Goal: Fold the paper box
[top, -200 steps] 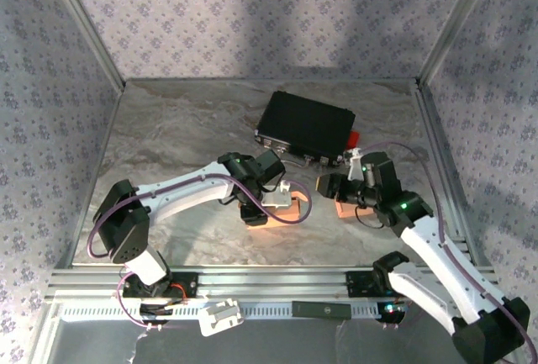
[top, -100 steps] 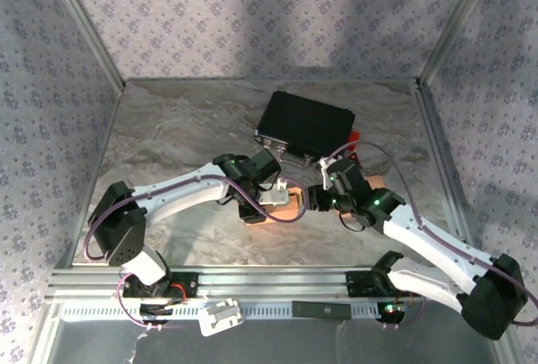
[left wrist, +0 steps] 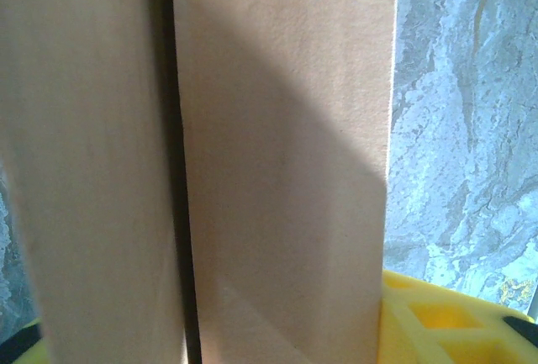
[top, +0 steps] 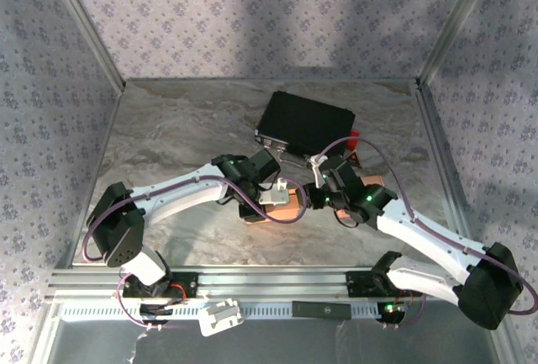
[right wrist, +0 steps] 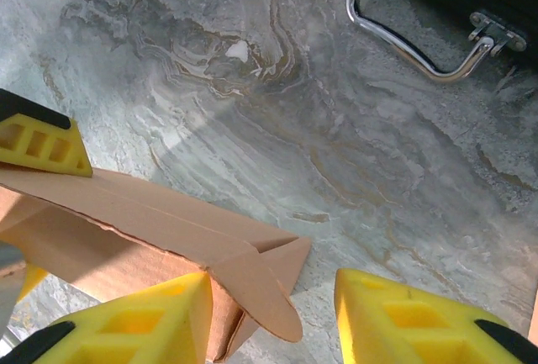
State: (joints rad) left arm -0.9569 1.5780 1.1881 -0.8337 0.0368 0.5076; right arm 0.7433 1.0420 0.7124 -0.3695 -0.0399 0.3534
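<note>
- Looking down from above, the box [top: 290, 204] lies on the surface [top: 168, 145], between the left end effector [top: 267, 198] and the right end effector [top: 313, 194].
- Left wrist: cardboard panels [left wrist: 277, 171] stand between its yellow fingers [left wrist: 424, 318]; I cannot tell whether they pinch.
- Right wrist: its jaws are spread, with a loose flap [right wrist: 256, 267] beside one. The board looks light and easily creased, so it is probably best held at a flap's edge near the fold.

Box [right wrist: 160, 238]: plain brown cardboard, matt and faintly grainy, with raw, fibrous cut edges between the fingers [right wrist: 403, 313] of the right pincer [right wrist: 273, 301]. Fingers: yellow plastic, matt, moulded. Table [right wrist: 252, 87] beneath the pincer: marble-look, smooth, slight sheen. Handle [right wrist: 412, 49] beyond the pincer: bright polished metal.
</note>
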